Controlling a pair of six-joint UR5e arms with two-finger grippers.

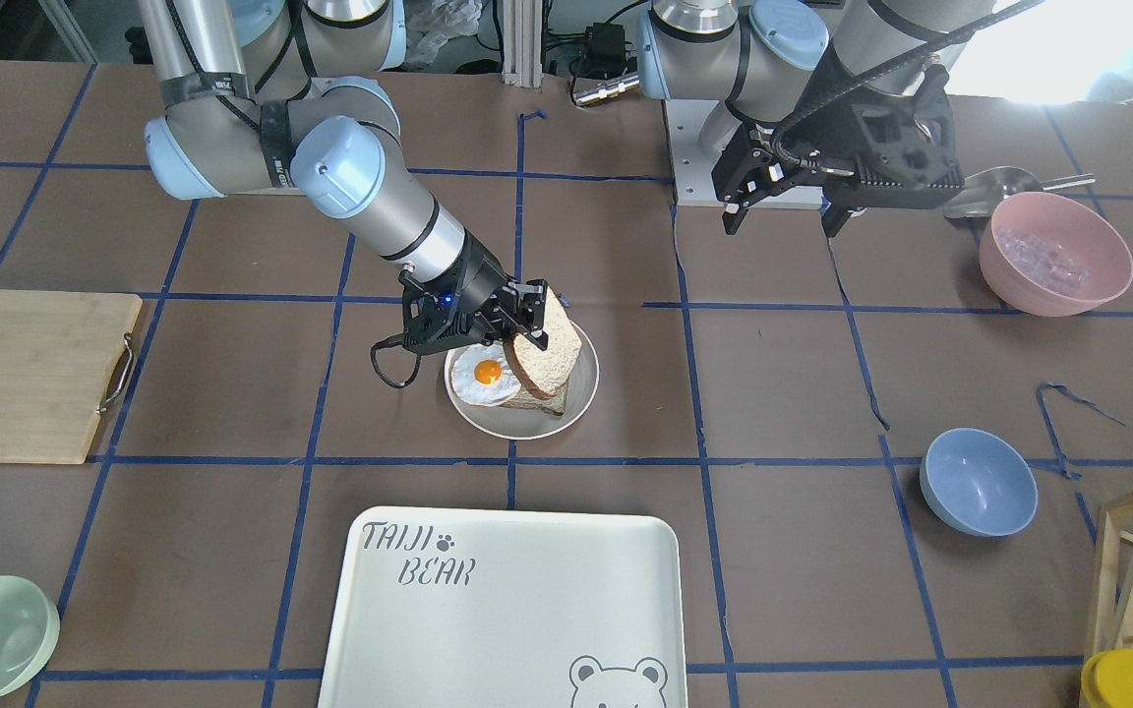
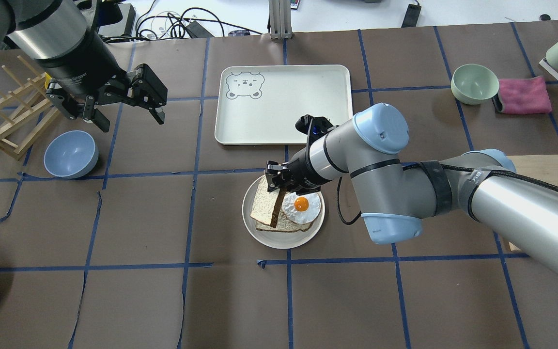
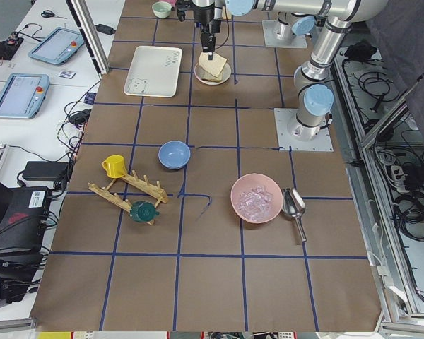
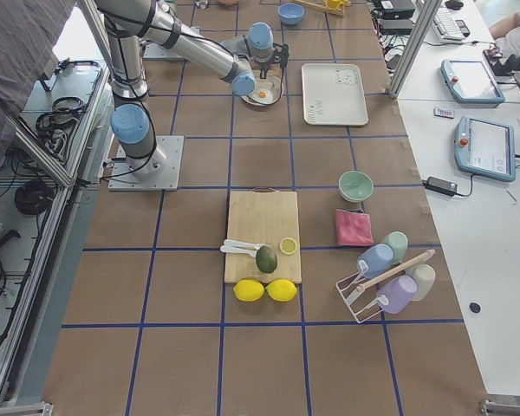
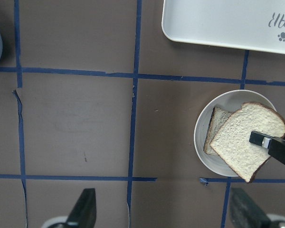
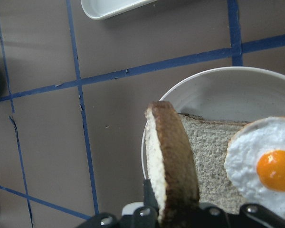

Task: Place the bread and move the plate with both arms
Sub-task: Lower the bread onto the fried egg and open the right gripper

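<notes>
My right gripper [image 2: 276, 177] is shut on the bread [image 2: 265, 201], a dark-crusted slice held tilted on edge over the plate [image 2: 259, 240]. In the right wrist view the bread's crust [image 6: 178, 180] stands just above the plate's rim [image 6: 213, 85]. A second slice [image 6: 209, 152] lies flat on the plate with a fried egg [image 6: 266, 166] on top. In the front view the bread [image 1: 549, 344] leans beside the egg [image 1: 485, 374]. My left gripper [image 2: 131, 121] hangs open and empty, high above the table and well off to the plate's left. Its wrist view looks down on the bread [image 5: 244, 142].
The white "TAIJI BEAR" tray [image 2: 279, 104] lies just beyond the plate. A blue bowl [image 2: 70, 154] and a wooden rack [image 2: 12, 116] sit under the left arm. Further out are a pink bowl [image 1: 1053, 251], a cutting board [image 1: 26, 374] and a green bowl [image 2: 474, 83].
</notes>
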